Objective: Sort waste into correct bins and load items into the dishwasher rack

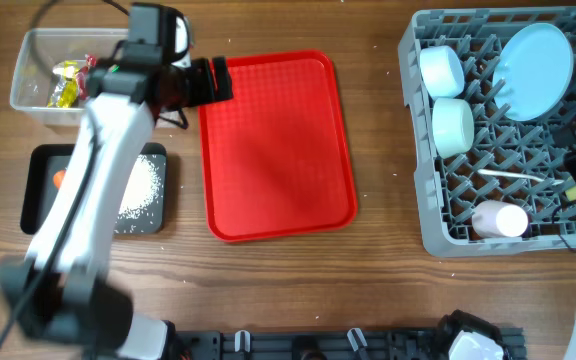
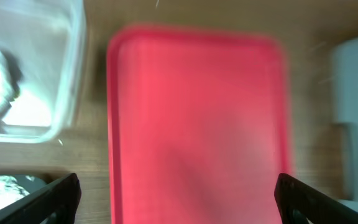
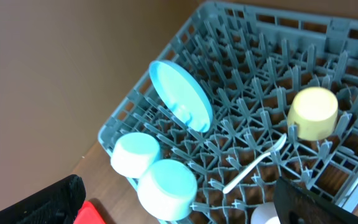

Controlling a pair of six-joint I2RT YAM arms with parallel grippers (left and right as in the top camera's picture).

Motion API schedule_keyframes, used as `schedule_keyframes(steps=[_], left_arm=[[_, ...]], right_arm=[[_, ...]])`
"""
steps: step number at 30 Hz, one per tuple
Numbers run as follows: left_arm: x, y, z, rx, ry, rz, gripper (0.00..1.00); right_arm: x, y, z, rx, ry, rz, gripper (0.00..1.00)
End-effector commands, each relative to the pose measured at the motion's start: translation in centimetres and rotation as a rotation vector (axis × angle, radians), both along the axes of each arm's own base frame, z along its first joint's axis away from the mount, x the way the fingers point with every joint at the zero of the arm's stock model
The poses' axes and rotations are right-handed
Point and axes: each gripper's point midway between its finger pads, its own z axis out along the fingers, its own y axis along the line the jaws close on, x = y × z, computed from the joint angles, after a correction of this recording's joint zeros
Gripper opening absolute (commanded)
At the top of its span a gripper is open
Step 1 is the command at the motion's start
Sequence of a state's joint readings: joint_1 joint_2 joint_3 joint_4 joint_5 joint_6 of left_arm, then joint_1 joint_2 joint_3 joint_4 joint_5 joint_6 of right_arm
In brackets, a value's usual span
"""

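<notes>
Hovering by red tray (image 1: 278,150) — L gripper (image 2: 176,186), jaws apart; rack (image 1: 438,240) loaded.

A red tray (image 2: 197,118), blurred, fills the middle of the wooden desk (image 2: 95,25), framed by the left gripper (image 2: 179,202), whose dark fingertips (image 2: 58,196) stand spread less wide than the tray. A clear plastic bin (image 2: 67,74) and a black tray (image 2: 5,183) sit just beside one long edge. A grey rack (image 2: 356,112) lies near the other.

Red tray (image 1: 278,150) on wooden table (image 1: 378,270)
</notes>
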State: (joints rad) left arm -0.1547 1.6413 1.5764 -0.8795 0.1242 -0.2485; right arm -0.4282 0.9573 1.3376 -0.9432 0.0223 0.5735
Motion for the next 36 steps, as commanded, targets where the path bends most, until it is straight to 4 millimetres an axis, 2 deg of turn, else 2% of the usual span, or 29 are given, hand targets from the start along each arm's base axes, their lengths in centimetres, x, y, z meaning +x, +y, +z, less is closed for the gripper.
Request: schedule_keyframes(steps=[1, 4, 5, 7, 8, 9, 11, 12, 13, 14, 18, 21, 24, 29, 32, 35, 36], left_arm=[[-3.0, 0.7, 10.3, -0.037, -0.277, 0.007, 1.0], [-7.6, 3.4, 17.3, -0.054, -0.473, 0.062, 1.0], [-9.6, 4.6, 17.7, -0.043, -0.469, 0.089, 1.0], [-12.3, 7.4, 19.0, -0.014, -0.511, 0.177, 1.0], [-13.3, 9.0, 19.3, 0.003, -0.564, 0.233, 1.0], [-13.7, 9.7, 19.2, 0.025, -0.617, 0.242, 1.0], [-14.5, 10.0, 17.6, 0.065, -0.81, 0.23, 1.0], [-15.0, 9.9, 16.6, 0.066, -0.889, 0.222, 1.0], [-16.1, 9.6, 14.2, 0.061, -1.004, 0.216, 1.0], [-16.7, 9.5, 12.5, 0.06, -1.047, 0.214, 1.0], [-17.9, 9.4, 4.7, 0.061, -1.094, 0.215, 1.0], [-17.8, 9.8, 2.3, 0.071, -1.066, 0.237, 1.0], [-18.0, 10.0, 1.1, 0.075, -1.078, 0.247, 1.0], [-18.1, 10.0, -0.3, 0.074, -1.098, 0.247, 1.0], [-17.7, 10.0, -2.6, 0.074, -1.046, 0.245, 1.0], [-17.6, 9.9, -6.0, 0.075, -0.907, 0.241, 1.0], [-17.6, 9.9, -6.5, 0.072, -0.885, 0.242, 1.0]], right_arm=[[1.7, -0.4, -2.2, 0.029, 0.076, 0.024, 1.0], [3.9, -1.4, -5.8, 0.082, 0.189, 0.025, 1.0], [4.5, -1.7, -7.1, 0.1, 0.226, 0.025, 1.0], [5.6, -2.2, -9.7, 0.134, 0.3, 0.025, 1.0], [6.3, -2.5, -11.6, 0.16, 0.355, 0.025, 1.0], [6.7, -2.7, -12.7, 0.173, 0.384, 0.025, 1.0], [7.5, -3.1, -16.1, 0.215, 0.474, 0.025, 1.0], [7.8, -3.2, -17.2, 0.227, 0.498, 0.025, 1.0], [8.5, -3.5, -19.3, 0.248, 0.543, 0.025, 1.0], [8.9, -3.7, -20.5, 0.258, 0.565, 0.025, 1.0], [11.3, -4.8, -25.3, 0.276, 0.604, 0.025, 1.0], [13.0, -5.5, -27.6, 0.27, 0.59, 0.025, 1.0], [14.0, -6.0, -28.1, 0.258, 0.564, 0.025, 1.0], [14.1, -6.1, -28.0, 0.254, 0.557, 0.025, 1.0], [14.1, -6.1, -28.0, 0.254, 0.557, 0.025, 1.0], [14.1, -6.1, -28.0, 0.254, 0.557, 0.025, 1.0], [14.1, -6.1, -28.0, 0.254, 0.557, 0.025, 1.0]])
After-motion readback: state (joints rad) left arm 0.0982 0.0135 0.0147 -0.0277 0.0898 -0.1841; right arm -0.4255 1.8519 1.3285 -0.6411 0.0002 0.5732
